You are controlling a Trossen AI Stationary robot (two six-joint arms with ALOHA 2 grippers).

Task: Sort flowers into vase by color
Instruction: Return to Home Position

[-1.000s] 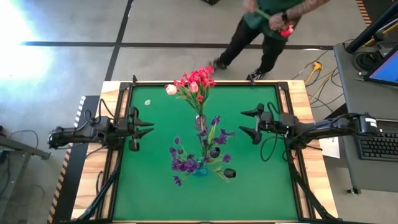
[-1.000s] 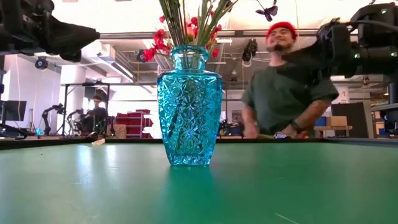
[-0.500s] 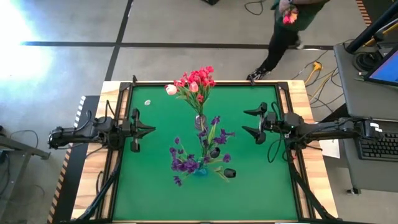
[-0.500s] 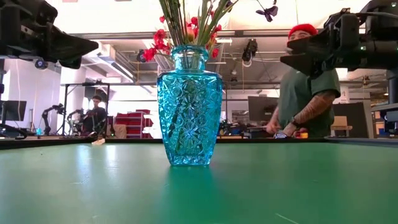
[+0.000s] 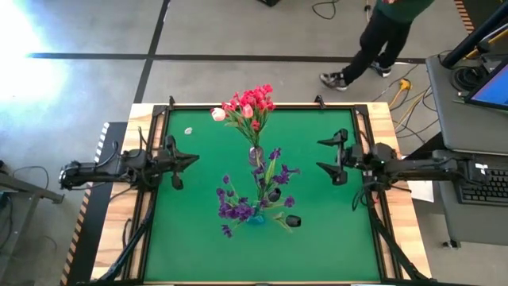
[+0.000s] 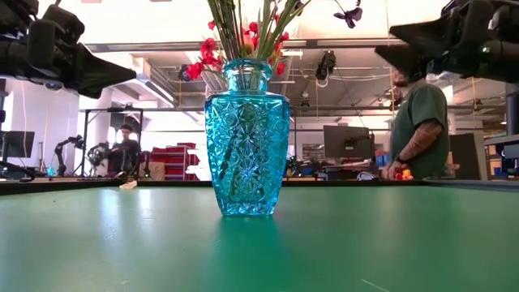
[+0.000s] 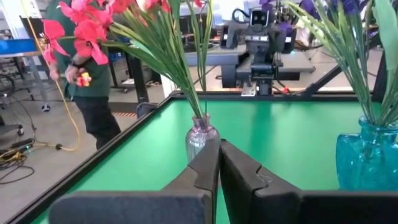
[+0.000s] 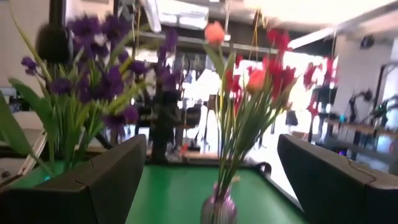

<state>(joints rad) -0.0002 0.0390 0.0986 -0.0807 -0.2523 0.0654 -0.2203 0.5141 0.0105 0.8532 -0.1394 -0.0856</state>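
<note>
While my left pincer (image 5: 190, 160) hangs clenched and my right pincer (image 5: 325, 155) released above the green worktop (image 5: 198, 238), red flowers (image 5: 250, 102) fill the slim lilac vase (image 5: 255, 155), purple sprays (image 5: 236, 208) the faceted blue glass vase (image 6: 243, 142).

Left arm: we held it raised and level at the left side, reaching inward toward the middle | left gripper (image 5: 193, 159): our two fingers (image 7: 205, 171) were pressed together | right arm: we held it raised and level at the right side, pointing inward | right gripper (image 5: 321, 155): our fingers (image 8: 106, 177) were spread wide apart.
</note>
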